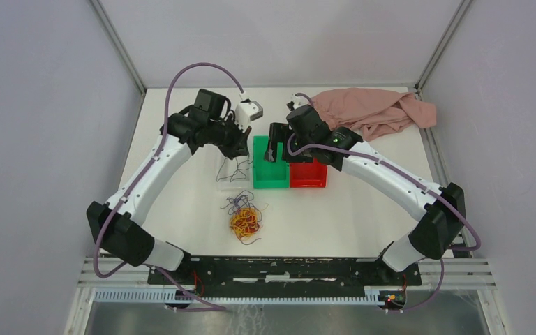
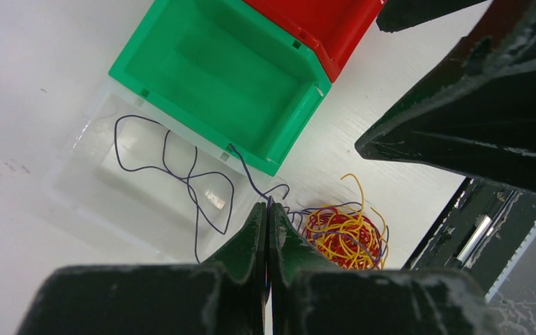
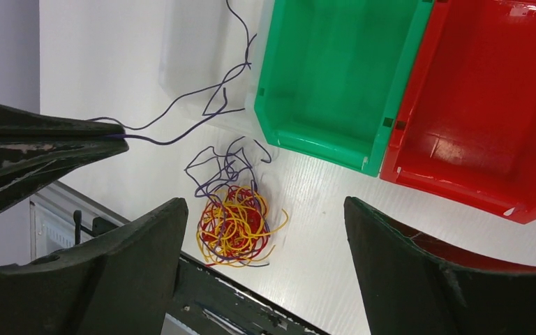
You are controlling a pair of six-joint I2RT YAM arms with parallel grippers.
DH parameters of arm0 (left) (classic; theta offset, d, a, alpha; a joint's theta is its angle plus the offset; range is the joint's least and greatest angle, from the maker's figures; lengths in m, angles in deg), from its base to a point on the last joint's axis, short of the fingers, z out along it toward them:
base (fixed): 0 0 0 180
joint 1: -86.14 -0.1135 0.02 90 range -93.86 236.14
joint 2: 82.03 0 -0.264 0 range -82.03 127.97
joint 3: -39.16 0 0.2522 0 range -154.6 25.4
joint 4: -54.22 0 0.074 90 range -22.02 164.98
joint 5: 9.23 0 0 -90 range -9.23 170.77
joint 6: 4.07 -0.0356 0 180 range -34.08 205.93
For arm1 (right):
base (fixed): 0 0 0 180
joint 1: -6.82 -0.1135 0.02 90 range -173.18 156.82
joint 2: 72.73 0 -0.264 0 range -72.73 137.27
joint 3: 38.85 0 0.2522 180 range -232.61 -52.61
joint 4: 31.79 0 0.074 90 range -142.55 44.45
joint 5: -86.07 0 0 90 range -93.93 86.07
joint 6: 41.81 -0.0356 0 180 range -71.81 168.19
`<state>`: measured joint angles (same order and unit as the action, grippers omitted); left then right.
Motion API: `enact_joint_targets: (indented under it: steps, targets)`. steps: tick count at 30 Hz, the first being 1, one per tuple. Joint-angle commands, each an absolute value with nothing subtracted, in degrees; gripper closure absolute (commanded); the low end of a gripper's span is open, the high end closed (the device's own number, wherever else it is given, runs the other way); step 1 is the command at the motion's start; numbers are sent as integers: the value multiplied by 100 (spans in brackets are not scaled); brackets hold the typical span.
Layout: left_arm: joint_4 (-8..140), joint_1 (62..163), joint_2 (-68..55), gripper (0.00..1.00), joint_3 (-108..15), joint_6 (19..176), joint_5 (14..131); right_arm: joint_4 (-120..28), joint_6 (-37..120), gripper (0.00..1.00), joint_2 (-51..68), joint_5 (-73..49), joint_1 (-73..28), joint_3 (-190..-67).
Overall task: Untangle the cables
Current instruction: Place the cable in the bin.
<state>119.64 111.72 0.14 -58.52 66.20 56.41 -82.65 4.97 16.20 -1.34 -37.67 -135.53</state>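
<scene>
The cables lie as a fist-sized tangle of red, yellow and purple strands on the white table, nearer the arms than the bins. My left gripper is shut on one thin purple strand, which trails down in loops into a clear tray. In the top view the left gripper hangs above that tray. My right gripper is open and empty, high above the table; in the top view it hovers over the green bin.
A green bin and a red bin stand side by side beyond the tangle, with the clear tray to the green bin's left. A pink cloth lies at the back right.
</scene>
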Motion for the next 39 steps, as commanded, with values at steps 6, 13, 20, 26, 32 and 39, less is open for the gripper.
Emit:
enact_joint_targets:
  steps: [6, 13, 20, 26, 32, 39]
  targets:
    - [11746, 11247, 288, 97, -5882, 6658, 5575, -7992, 895, 10, 1412, 173, -3739, -13584]
    - [11814, 11247, 145, 96, -5687, 6291, 5691, -7991, 1039, 10, 1368, 231, -3743, -13575]
    - [11677, 11248, 227, 97, -5693, 6217, 6248, -7735, 1147, 11, 1165, 196, -3739, -13317]
    - [11699, 11244, 601, 97, -6638, 6202, 6959, -7543, 1181, 10, 1115, 77, -3743, -13221]
    - [11674, 11253, 1035, 97, -6664, 5914, 7566, -7287, 1039, 10, 1135, 12, -3739, -13121]
    - [11614, 11250, 1508, 97, -6231, 5835, 7721, -7164, 988, 11, 1138, 79, -3739, -13013]
